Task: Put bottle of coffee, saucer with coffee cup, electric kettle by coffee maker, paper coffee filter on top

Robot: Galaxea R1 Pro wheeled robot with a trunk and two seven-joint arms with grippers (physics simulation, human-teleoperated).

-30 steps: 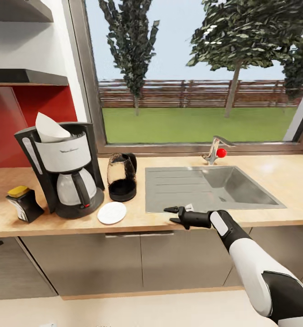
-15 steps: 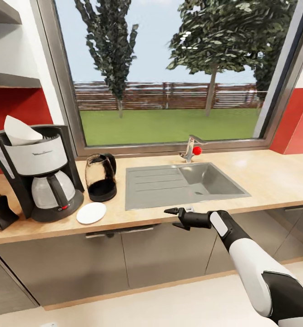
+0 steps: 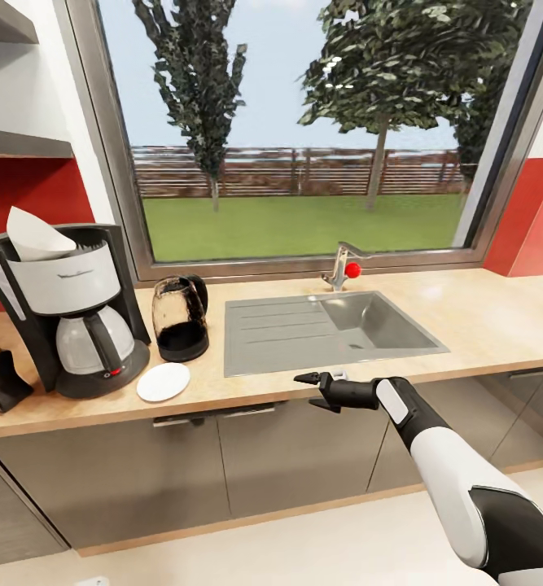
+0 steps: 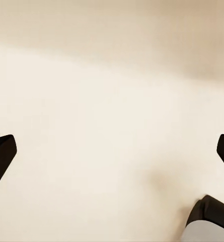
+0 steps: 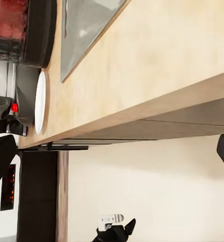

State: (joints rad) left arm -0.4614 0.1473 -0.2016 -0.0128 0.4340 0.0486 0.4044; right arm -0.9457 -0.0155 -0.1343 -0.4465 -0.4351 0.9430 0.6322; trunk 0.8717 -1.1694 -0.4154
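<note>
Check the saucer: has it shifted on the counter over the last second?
No. The saucer sits just off the coffee maker base, in front of the electric kettle, as before; only the camera panned.

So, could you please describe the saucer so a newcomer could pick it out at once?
Start at the tall black coffee maker at the left end of the countertop. Just in front of the glass electric kettle beside it lies the saucer: a flat, round, bare white plate, the lowest thing there.

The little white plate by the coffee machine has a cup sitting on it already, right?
Not quite. The saucer does lie on the countertop by the coffee maker, but the head view shows it bare, with no cup on it.
</note>
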